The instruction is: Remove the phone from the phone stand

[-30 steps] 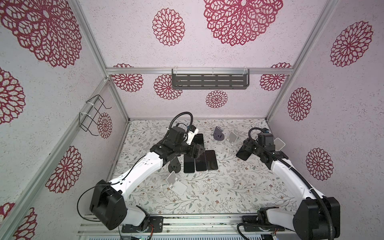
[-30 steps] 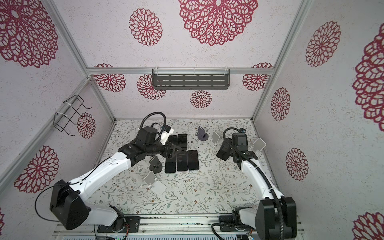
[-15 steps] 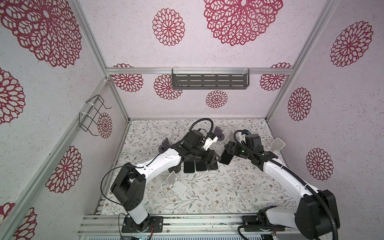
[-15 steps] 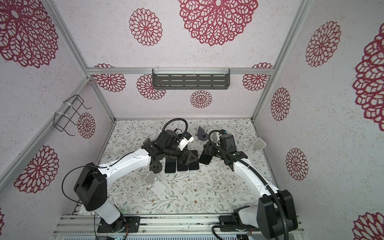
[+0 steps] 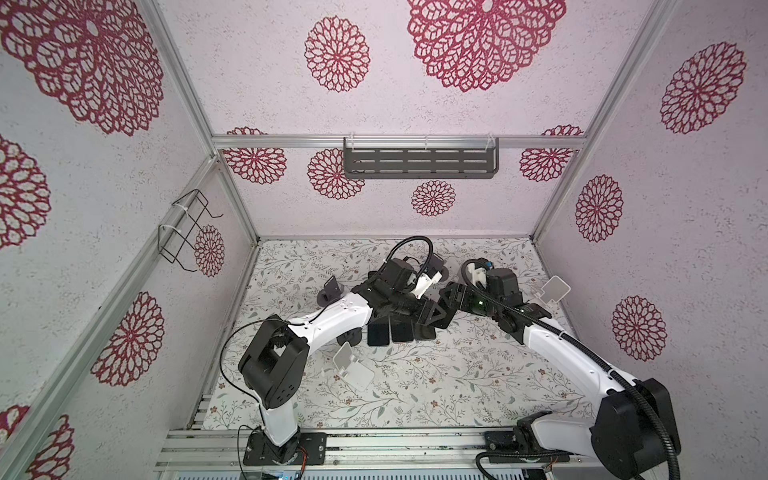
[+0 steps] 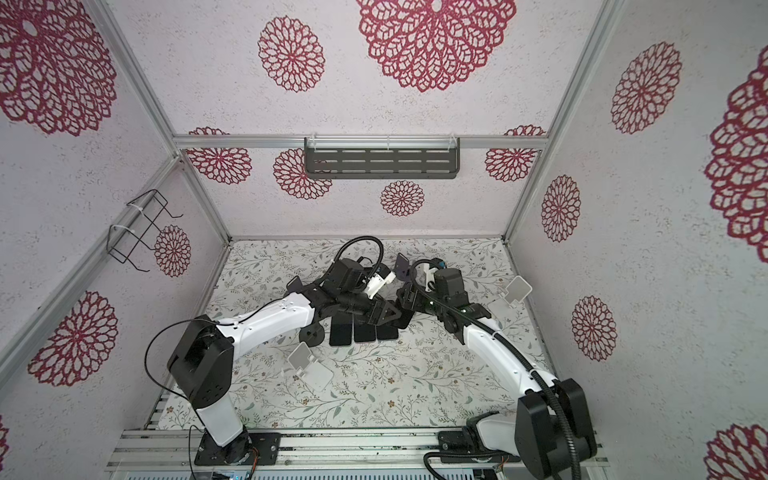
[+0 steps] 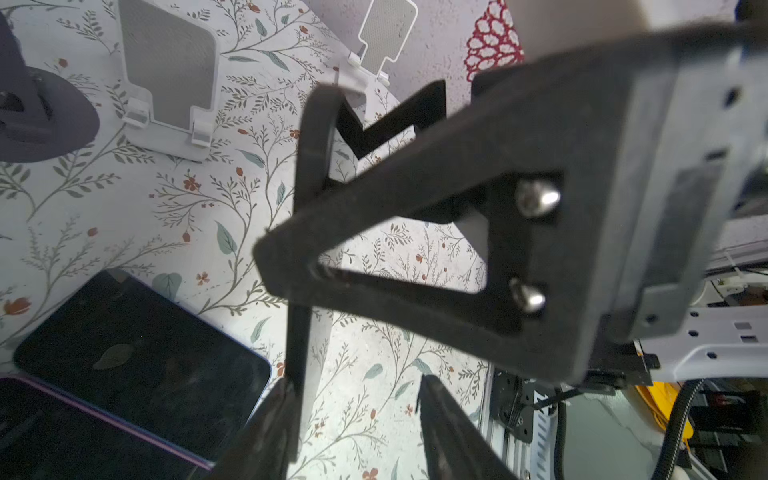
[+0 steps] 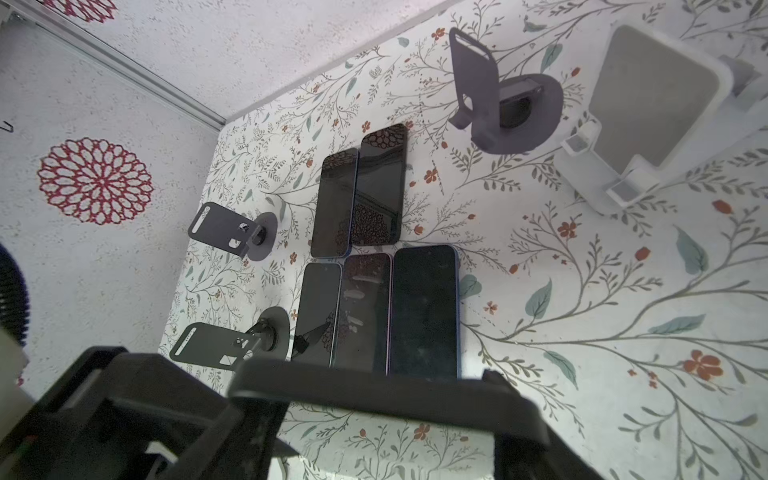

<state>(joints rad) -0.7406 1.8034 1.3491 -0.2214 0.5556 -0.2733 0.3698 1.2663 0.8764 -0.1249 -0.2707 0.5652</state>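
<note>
Handover setup mid-frame in both top views: right gripper has brought phone, pinched by its sides, clear of nearest phone stand and over flat phones on worktop; left gripper, narrowing but not clamped, straddles its end, so removal looks done.

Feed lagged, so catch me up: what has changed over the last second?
Both arms swung inward. The left pincer moved right, off the five flat phones; the right pincer, carrying a phone, moved left to meet it. The left pincer has narrowed around the phone's end, one finger touching, not yet clamped. The flat phones and empty stands stayed put.
</note>
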